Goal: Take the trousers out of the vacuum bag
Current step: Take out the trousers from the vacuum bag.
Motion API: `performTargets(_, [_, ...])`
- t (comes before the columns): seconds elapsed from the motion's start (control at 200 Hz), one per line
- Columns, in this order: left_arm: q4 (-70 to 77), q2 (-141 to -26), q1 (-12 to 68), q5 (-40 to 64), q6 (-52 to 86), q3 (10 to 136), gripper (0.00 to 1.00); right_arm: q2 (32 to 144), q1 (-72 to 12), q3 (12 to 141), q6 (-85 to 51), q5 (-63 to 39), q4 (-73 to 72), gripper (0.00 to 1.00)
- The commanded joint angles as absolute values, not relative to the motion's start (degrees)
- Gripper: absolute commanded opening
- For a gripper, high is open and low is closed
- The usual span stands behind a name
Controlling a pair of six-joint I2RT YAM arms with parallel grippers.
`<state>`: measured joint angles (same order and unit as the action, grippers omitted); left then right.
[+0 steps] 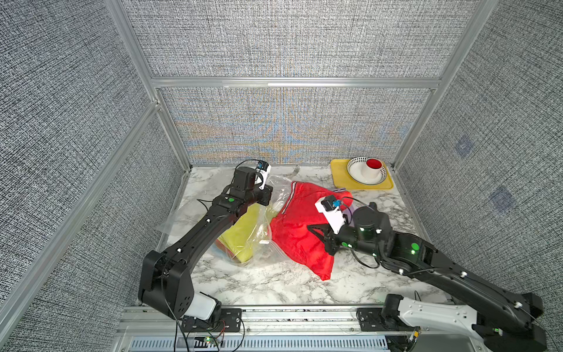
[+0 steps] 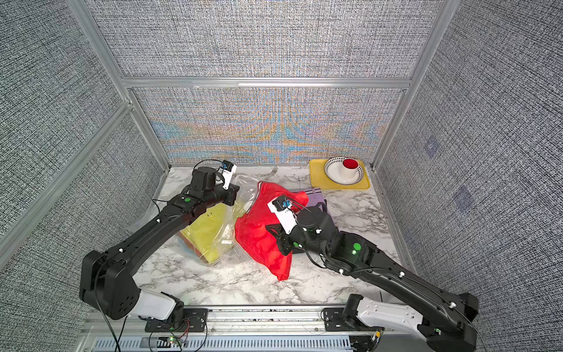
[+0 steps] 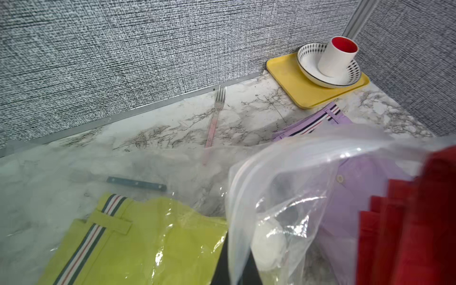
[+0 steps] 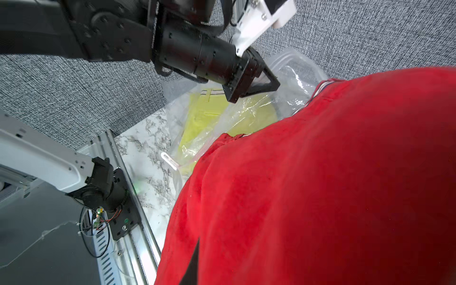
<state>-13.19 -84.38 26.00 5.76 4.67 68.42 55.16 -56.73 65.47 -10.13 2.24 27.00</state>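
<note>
Trousers [image 1: 292, 240] lie under the right gripper [image 1: 316, 231], the vacuum bag [image 1: 281, 188] to its left. The tray [image 1: 339, 179] stands behind it.

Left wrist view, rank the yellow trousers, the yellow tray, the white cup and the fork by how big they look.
1. yellow trousers, nearest the camera, so enlarged
2. yellow tray
3. white cup and fork: unsure, the fork is longer but far thinner
</note>
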Motion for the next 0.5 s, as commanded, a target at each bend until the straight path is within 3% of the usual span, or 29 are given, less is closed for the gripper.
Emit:
performTargets(0.0, [-10.95,-85.32,25.92,-2.12,7.0,67.52,0.0,51.55,-54.72,66.63,-10.16,4.09,22.47,0.0])
performTargets(0.32, [-9.49,-84.04,25.75,-11.19,9.61,61.18,0.0,50.56,-44.44,73.1,-13.94,14.77,25.08,0.0])
performTargets(0.495, [-10.48,-79.39,24.2,-16.86,9.79,57.24,0.0,54.35,-33.55,74.01,-17.16,11.58,22.37,0.0])
